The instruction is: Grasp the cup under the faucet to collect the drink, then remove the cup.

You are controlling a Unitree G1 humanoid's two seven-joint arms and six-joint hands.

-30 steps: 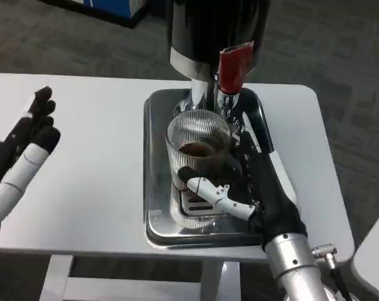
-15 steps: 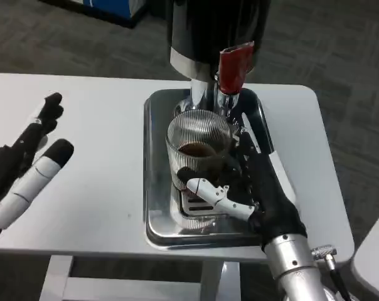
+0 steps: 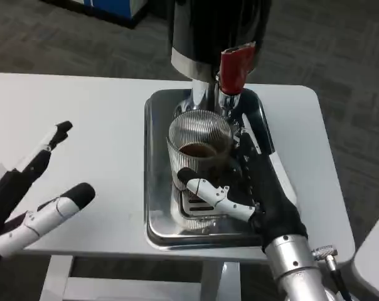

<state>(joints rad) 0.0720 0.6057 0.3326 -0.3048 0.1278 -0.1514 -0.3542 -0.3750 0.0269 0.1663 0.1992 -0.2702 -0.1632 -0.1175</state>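
A white table [image 3: 101,125] fills most of the head view, with grey carpet around it. At its far edge stands a dark drink dispenser [image 3: 218,28] with a silver band, and a red tap handle [image 3: 234,68] sticks out at its front above the faucet [image 3: 226,100]. Under the dispenser lies a shiny metal drip tray [image 3: 157,188], set on the right half of the table and reaching almost to the near edge.

The right hand [image 3: 255,188] reaches in over the right side of the tray, its silver forearm rising from the lower right corner. Its fingers stand open around the ribbed clear cup [image 3: 199,147], with the thumb across the near side of the glass and the other fingers behind on the right. The cup stands upright in the middle of the tray, just in front of and below the faucet, with a dark drink pooled in its lower part.

The left hand [image 3: 32,194] hangs over the left near side of the table, well apart from the tray, fingers spread and holding nothing.
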